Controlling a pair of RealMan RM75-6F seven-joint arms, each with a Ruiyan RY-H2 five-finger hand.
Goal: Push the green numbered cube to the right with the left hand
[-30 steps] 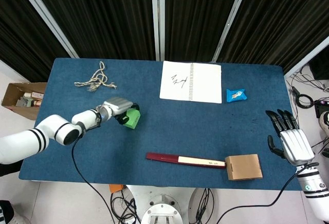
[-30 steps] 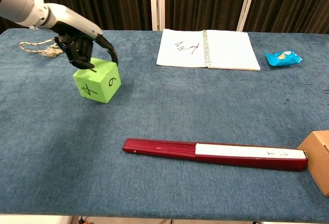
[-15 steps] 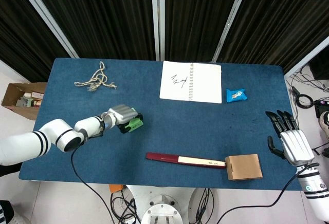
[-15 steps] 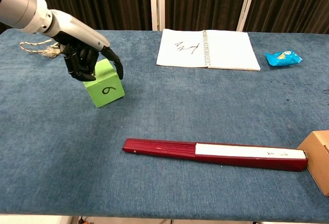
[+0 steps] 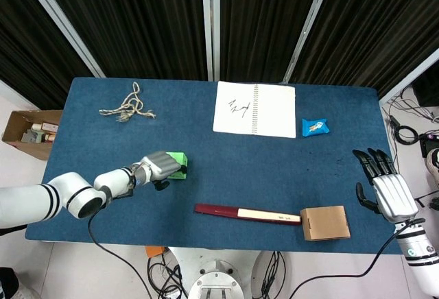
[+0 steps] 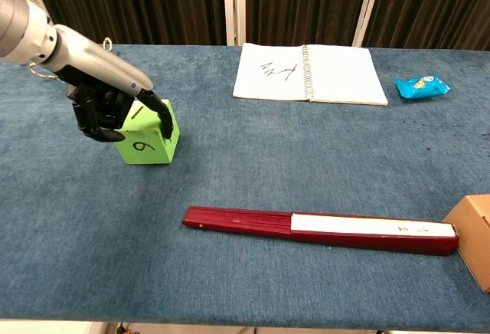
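Note:
The green numbered cube (image 5: 178, 162) (image 6: 147, 139) sits flat on the blue table (image 5: 226, 169) at the left, a 6 on its near face and a 1 on top. My left hand (image 5: 156, 168) (image 6: 106, 109) is against its left side. The thumb is at the cube's left face, and the fingers reach over the top to the cube's right front edge, so the cube sits between them. My right hand (image 5: 385, 188) hovers over the table's right edge with fingers spread and nothing in it; the chest view does not show it.
A closed dark-red fan (image 5: 247, 213) (image 6: 321, 230) lies to the cube's right front, with a small cardboard box (image 5: 325, 223) (image 6: 473, 238) at its far end. An open notebook (image 5: 254, 109) (image 6: 310, 73), a blue packet (image 5: 315, 127) (image 6: 421, 86) and a rope (image 5: 128, 105) lie at the back.
The left hand drew nearer the table's front edge with the cube. The cube turned and tipped, then settled flat; its 4 face is gone from view and the 6 faces front.

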